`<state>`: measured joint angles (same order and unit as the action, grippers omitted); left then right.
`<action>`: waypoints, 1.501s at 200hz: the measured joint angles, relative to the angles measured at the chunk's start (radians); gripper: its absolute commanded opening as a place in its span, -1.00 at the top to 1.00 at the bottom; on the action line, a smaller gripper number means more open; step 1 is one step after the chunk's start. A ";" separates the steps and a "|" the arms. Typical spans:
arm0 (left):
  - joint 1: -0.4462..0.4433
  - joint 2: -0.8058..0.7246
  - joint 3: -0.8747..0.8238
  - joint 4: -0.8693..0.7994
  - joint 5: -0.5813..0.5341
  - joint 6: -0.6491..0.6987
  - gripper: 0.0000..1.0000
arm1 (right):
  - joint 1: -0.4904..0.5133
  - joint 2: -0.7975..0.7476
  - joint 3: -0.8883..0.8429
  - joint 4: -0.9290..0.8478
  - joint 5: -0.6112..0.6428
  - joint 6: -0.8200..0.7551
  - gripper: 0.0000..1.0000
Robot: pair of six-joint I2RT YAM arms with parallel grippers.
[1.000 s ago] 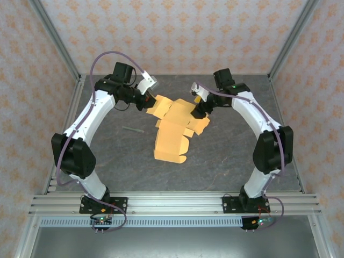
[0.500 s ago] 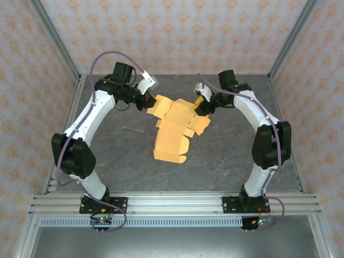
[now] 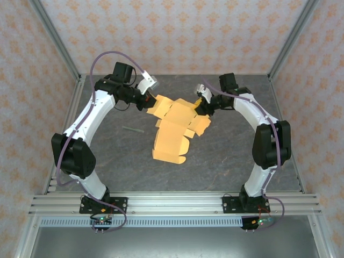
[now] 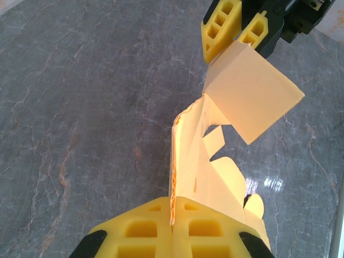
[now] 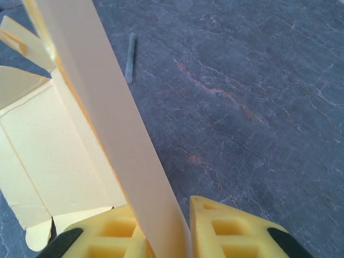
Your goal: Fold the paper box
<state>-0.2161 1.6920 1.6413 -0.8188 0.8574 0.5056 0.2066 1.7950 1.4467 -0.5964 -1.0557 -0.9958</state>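
**Top external view.** The paper box [image 3: 173,129] is a partly folded orange-yellow card blank with tabbed flaps. It sits over the middle of the grey tabletop [image 3: 231,156], spanning the gap between the two arms. The left gripper [image 3: 147,103] meets its far left edge and the right gripper [image 3: 200,107] meets its far right flap. Whether the near end of the card rests on the tabletop cannot be told. A thin grey stick [image 3: 130,129] lies flat on the tabletop to the left of the box, clear of it.

**Left wrist view.** The left jaws are fully closed, with the yellow pads pressed together on a thin edge of the card. The card rises from them on edge. At its far end, a square flap runs up into the yellow jaws of the right gripper.

**Right wrist view.** The right jaws are drawn in on a narrow upright strip of card, still part open and not yet gripping it. The open, creased body of the box hangs to the left, above the tabletop.
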 measured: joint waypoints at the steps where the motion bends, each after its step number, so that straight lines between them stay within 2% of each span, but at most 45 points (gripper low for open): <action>1: 0.000 0.000 0.000 0.000 0.000 0.000 1.00 | 0.000 0.000 0.000 0.000 0.000 0.000 0.62; 57: 0.000 0.024 0.000 0.003 0.000 -0.005 1.00 | 0.000 -0.010 -0.002 0.000 -0.023 0.005 0.50; 96: 0.000 0.030 0.000 0.004 0.000 -0.007 1.00 | 0.000 -0.010 -0.001 -0.001 -0.030 0.008 0.61; 138: 0.000 0.030 0.000 0.004 0.000 -0.007 1.00 | 0.000 -0.010 0.000 -0.001 -0.028 0.008 0.50; 228: 0.000 0.030 0.000 0.013 0.001 -0.011 1.00 | 0.003 -0.001 0.007 0.045 -0.008 0.037 0.89; 257: 0.000 0.036 0.000 0.023 -0.005 -0.049 1.00 | 0.032 -0.044 -0.077 0.164 0.073 0.070 0.98; 300: 0.000 0.085 0.003 0.023 -0.027 -0.133 1.00 | 0.122 -0.177 -0.276 0.385 0.359 0.100 1.00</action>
<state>-0.2161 1.7775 1.6447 -0.7956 0.8299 0.3725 0.3290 1.6176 1.1709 -0.2115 -0.6971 -0.8963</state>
